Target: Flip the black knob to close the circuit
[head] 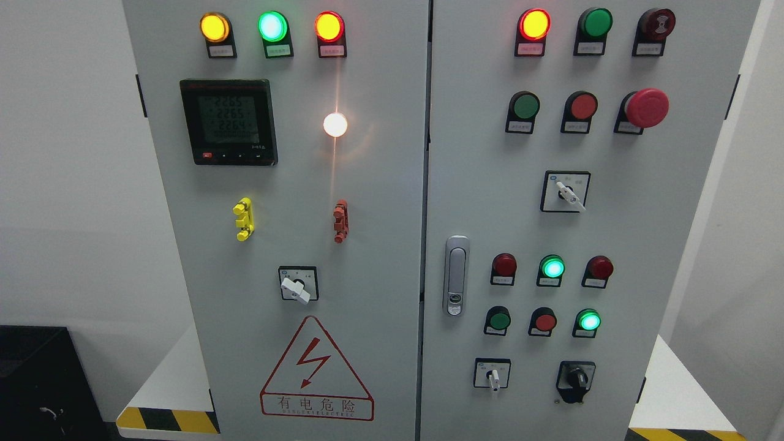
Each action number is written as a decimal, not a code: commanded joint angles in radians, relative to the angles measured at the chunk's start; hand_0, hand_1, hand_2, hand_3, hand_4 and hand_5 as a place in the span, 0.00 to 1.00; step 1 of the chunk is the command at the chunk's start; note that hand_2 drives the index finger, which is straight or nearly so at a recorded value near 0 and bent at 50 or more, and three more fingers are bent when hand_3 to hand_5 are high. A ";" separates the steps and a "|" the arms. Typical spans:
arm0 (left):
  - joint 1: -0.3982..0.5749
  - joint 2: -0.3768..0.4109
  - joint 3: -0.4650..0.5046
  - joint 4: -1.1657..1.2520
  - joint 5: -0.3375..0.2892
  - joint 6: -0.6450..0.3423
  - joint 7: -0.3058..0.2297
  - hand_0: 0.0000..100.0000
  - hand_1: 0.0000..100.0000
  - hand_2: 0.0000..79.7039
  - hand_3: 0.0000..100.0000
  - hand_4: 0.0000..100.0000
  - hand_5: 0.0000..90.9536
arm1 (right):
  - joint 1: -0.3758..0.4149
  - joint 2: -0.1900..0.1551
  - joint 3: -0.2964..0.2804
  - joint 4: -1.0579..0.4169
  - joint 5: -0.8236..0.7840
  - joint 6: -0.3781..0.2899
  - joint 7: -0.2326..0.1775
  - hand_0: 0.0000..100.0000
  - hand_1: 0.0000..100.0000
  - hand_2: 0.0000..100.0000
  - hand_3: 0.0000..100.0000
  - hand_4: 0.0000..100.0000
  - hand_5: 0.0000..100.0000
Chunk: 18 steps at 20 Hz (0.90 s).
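Where the right door of the grey cabinet (612, 233) nears its bottom edge, the black knob (576, 378) sits on a light-coloured, square plate, at the lower right of that door. It is a stubby rotary knob with a raised bar across it; the bar runs close to upright, leaning a little toward the upper left. A small screw head shows at the plate's lower left corner.

Just left of it on the same row is a white selector (492, 374) on a square plate, its lever pointing down. Above the knob stand two rows of round lamps and buttons; a lit green lamp (588, 321) is the nearest, directly above the knob. A silver door handle (455, 275) runs upright along the door's left edge.

On the left door are a dark meter (228, 121) with a lit display, a bright white lamp (335, 124), a yellow clip (244, 219), a red clip (340, 221), another white selector, and a red-outlined warning triangle (316, 370).

Neither robot hand appears in the head view, so the state of the fingers cannot be told, and nothing touches the knob.
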 commanded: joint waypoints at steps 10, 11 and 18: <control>0.023 0.000 0.000 -0.029 0.000 0.000 0.000 0.12 0.56 0.00 0.00 0.00 0.00 | -0.004 0.000 0.018 0.020 -0.022 -0.001 0.003 0.00 0.13 0.00 0.00 0.00 0.00; 0.023 0.001 0.000 -0.029 0.000 0.000 0.000 0.12 0.56 0.00 0.00 0.00 0.00 | -0.004 0.000 0.018 0.020 -0.022 -0.003 0.005 0.00 0.13 0.00 0.00 0.00 0.00; 0.023 0.000 0.000 -0.029 0.000 0.000 0.000 0.12 0.56 0.00 0.00 0.00 0.00 | -0.005 0.000 0.017 0.015 -0.026 -0.050 0.037 0.00 0.12 0.00 0.00 0.00 0.00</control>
